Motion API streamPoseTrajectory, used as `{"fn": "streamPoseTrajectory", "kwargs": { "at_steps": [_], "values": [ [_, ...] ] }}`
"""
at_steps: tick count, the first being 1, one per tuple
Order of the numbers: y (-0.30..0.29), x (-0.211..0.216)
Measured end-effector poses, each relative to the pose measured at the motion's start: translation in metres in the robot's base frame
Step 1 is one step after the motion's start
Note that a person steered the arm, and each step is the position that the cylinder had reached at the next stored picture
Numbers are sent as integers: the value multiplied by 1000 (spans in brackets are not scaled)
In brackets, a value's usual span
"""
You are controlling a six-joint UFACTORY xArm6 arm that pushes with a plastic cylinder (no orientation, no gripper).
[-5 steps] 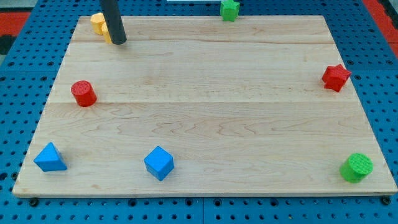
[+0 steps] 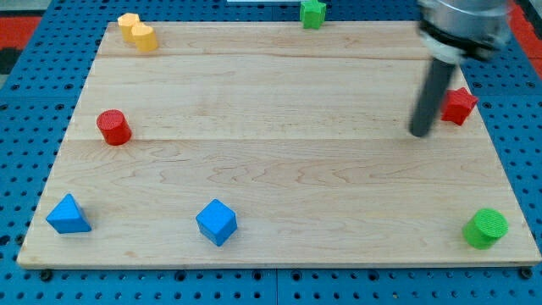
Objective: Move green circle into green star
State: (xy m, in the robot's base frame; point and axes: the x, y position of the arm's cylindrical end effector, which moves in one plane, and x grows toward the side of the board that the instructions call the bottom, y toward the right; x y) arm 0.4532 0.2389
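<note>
So in the camera view my tip (image 2: 419,133) sits on the counter (image 2: 279,161) just to the view's left of the red star (image 2: 458,105), not touching it as far as I can tell. It's a bare rod, so nothing is grasped or clenched. The green circle (image 2: 486,228) is well below the red star, by the counter's bottom right corner. The green star (image 2: 313,12) is far up-left of the red star, at the counter's top edge.
</note>
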Motion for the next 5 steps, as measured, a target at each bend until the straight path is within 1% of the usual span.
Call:
{"fn": "streamPoseTrajectory", "kwargs": {
  "at_steps": [1,2,3,4,5],
  "values": [
    [85,60],
    [106,93],
    [56,149],
    [47,163],
    [-59,149]
  ]
}}
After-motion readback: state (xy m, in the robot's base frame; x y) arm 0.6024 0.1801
